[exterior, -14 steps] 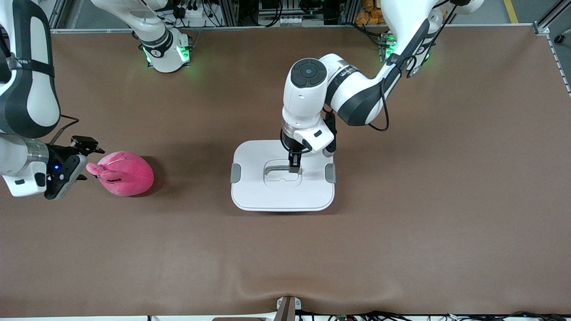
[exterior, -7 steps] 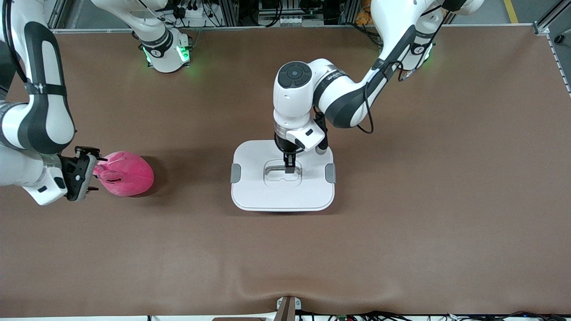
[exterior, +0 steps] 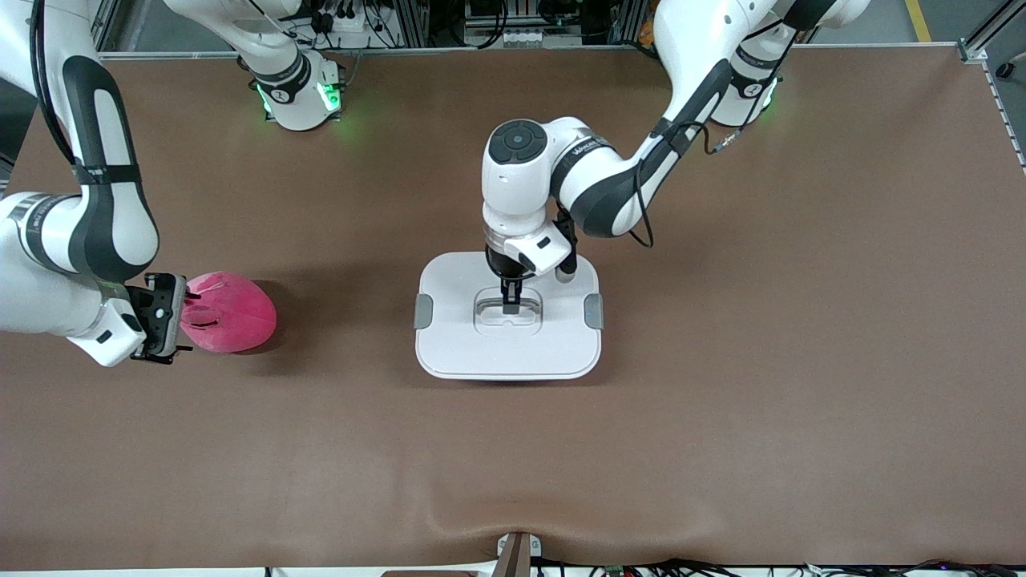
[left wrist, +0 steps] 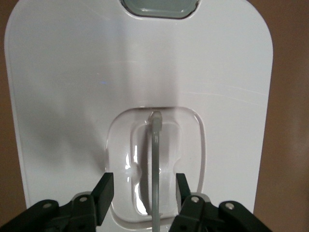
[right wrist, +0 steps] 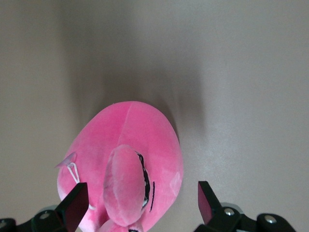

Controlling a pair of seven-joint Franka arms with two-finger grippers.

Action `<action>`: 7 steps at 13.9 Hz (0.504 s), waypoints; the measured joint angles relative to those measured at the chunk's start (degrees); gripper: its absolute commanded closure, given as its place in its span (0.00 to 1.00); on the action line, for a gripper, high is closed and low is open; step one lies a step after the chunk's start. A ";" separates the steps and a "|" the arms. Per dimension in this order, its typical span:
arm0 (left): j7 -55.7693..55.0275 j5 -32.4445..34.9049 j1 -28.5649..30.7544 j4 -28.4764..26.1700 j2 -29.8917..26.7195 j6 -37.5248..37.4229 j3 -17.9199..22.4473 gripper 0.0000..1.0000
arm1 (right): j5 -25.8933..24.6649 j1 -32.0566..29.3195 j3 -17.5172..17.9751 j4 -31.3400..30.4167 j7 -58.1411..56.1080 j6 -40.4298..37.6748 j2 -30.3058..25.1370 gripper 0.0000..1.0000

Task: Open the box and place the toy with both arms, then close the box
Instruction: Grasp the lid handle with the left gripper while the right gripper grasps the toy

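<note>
Pink plush toy (exterior: 228, 312) lay at right arm's end of worktop (exterior: 721, 361); my right gripper (right wrist: 140, 205) straddled it, jaws wide. Left gripper (left wrist: 143, 193), jaws apart, straddled closed box (exterior: 508, 316) lid handle (left wrist: 156, 159).

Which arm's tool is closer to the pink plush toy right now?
Right. The right tool is at the toy, open fingers either side of its ear end. The left tool is over the box lid, fingers straddling its handle.
</note>
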 measured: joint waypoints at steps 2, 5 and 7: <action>0.00 0.14 -0.04 0.02 0.01 0.11 0.24 0.54 | 0.00 0.00 0.02 -0.35 -0.88 0.11 0.03 0.00; 0.00 0.33 -0.05 0.13 0.01 0.15 0.39 0.66 | 0.02 0.01 0.05 -0.48 -1.66 0.11 0.20 0.00; 0.00 0.41 -0.06 0.17 0.01 0.15 0.39 0.72 | 0.06 0.04 0.13 -0.62 -1.75 -0.32 0.29 0.03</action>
